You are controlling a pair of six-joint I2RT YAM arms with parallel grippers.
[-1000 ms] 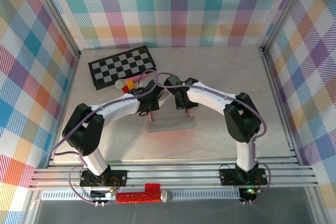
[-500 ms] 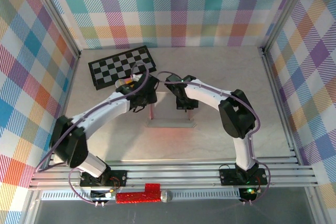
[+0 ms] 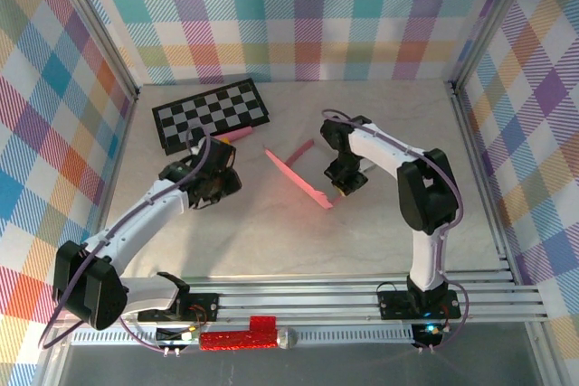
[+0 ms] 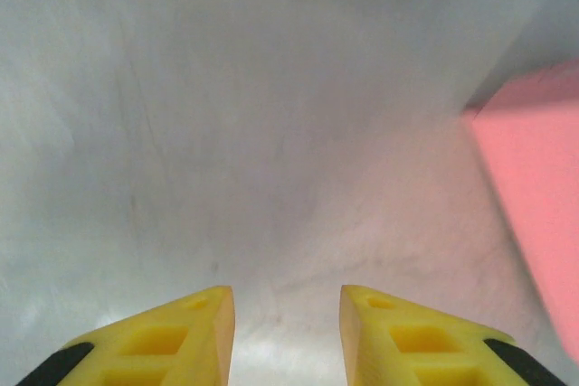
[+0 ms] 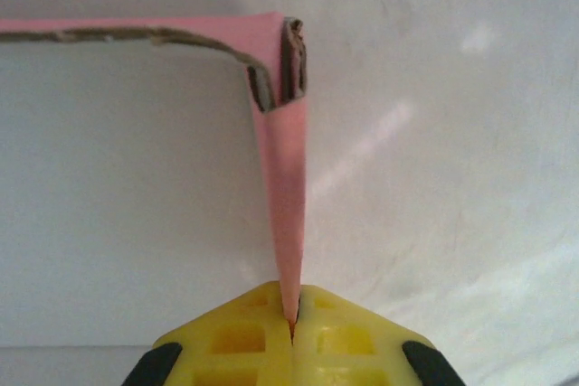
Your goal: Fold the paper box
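below the checkerboard [image 3: 213, 113], left gripper [image 4: 287, 309] parted, empty. below-right of the checkerboard, paper box [image 3: 301, 182] flat on its base with side walls up, long axis slanting away from it. farther right, right gripper [image 5: 292, 314] clamped on the near end; free end closer to the left gripper.

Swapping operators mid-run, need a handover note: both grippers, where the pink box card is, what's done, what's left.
Right gripper: shut on a flap edge of the paper box.
Left gripper: open, empty, over the bare table, to the left of the paper box.
Paper box: mid-table, flat on its base, side walls standing up, not closed.
Done: several side walls folded up, it seems.
Left: fold the remaining panels and flaps into a box.
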